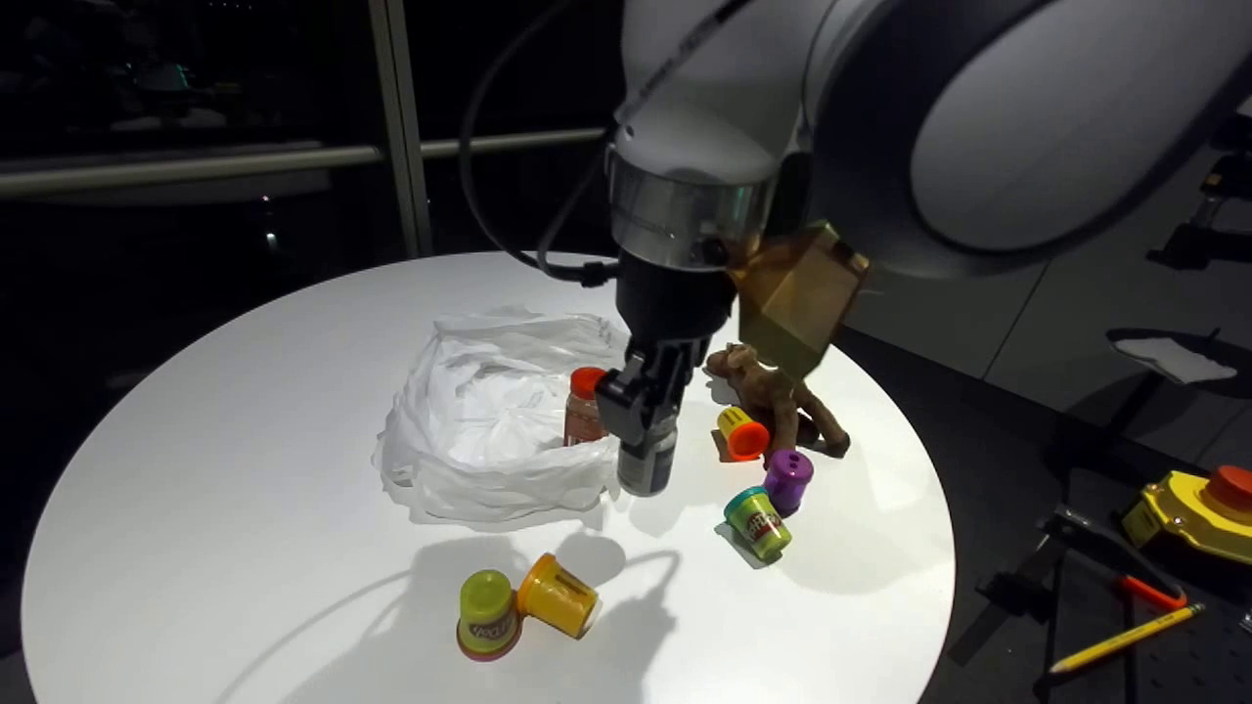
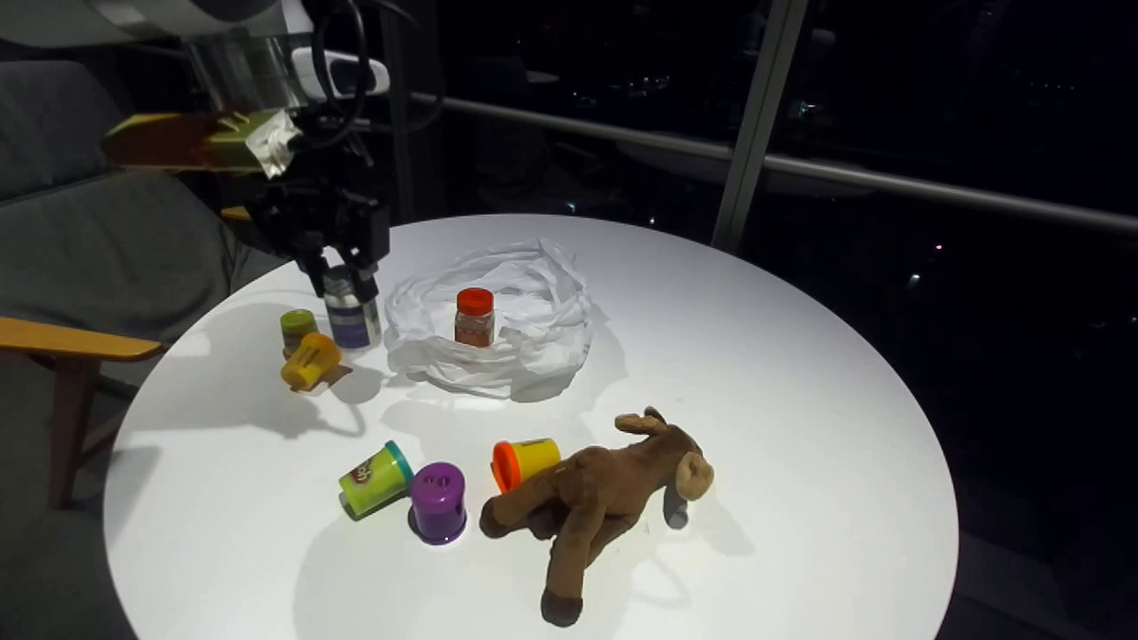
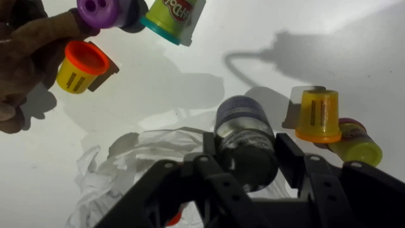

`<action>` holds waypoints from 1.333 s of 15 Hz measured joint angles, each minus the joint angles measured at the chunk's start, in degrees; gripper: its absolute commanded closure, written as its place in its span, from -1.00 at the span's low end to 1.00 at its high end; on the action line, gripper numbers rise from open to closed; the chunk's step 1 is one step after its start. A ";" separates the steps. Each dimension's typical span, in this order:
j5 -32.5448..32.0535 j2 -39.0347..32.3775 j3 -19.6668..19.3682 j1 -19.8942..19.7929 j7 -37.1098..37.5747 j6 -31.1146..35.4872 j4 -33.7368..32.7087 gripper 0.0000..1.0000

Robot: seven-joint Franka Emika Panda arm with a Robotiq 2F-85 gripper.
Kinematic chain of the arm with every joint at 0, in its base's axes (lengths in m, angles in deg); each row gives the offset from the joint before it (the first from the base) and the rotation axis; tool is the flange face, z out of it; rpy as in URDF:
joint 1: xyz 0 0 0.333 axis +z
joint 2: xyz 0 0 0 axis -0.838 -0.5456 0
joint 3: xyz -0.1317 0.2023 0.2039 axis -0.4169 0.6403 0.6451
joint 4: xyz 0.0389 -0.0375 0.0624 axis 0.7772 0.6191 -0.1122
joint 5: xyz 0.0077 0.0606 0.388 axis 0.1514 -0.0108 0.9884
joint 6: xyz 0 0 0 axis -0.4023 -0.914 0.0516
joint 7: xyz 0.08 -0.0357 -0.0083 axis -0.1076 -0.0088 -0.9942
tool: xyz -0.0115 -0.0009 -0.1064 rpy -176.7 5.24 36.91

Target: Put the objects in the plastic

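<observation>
My gripper (image 3: pixel 246 142) is shut on a grey-and-purple bottle (image 2: pixel 354 322), one pad on each side of it. The bottle hangs upright, off the table, just beside the plastic (image 1: pixel 494 499), a crumpled white bag lying spread open. Inside the bag stands a red-lidded jar (image 2: pixel 475 322). A yellow cup (image 1: pixel 559 594) lies against a green cup (image 1: pixel 488 611) near the bottle. A teal-lidded green cup (image 2: pixel 377 480), a purple cup (image 2: pixel 438 502), an orange-lidded yellow cup (image 2: pixel 526 462) and a brown plush animal (image 2: pixel 605 489) form a group away from the bag.
Everything rests on a round white table (image 1: pixel 245 411). Dark windows with a metal rail (image 2: pixel 605 133) run behind it. A chair with a wooden armrest (image 2: pixel 80 340) stands close to the table edge.
</observation>
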 measured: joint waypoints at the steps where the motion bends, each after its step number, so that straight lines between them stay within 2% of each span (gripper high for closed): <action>1: -0.04 -0.17 0.87 -0.12 -0.06 -1.66 -2.28 0.49; 5: -4.67 -6.32 1.85 -0.22 1.35 -2.60 -11.63 0.49; 7: -7.74 -11.26 0.90 -0.19 3.08 -2.35 -15.95 0.49; 11: -9.87 -20.49 -2.14 0.27 4.80 -1.15 -24.05 0.49; 15: -9.82 -24.88 -4.13 0.68 5.26 -0.63 -29.76 0.49; 16: -9.66 -25.39 -4.29 0.63 5.26 -0.63 -30.49 -0.18; 17: -9.17 -25.84 -4.31 0.45 5.14 -0.64 -30.96 -0.53; 20: -7.47 -26.96 -4.14 -0.26 4.72 -0.63 -31.40 -0.97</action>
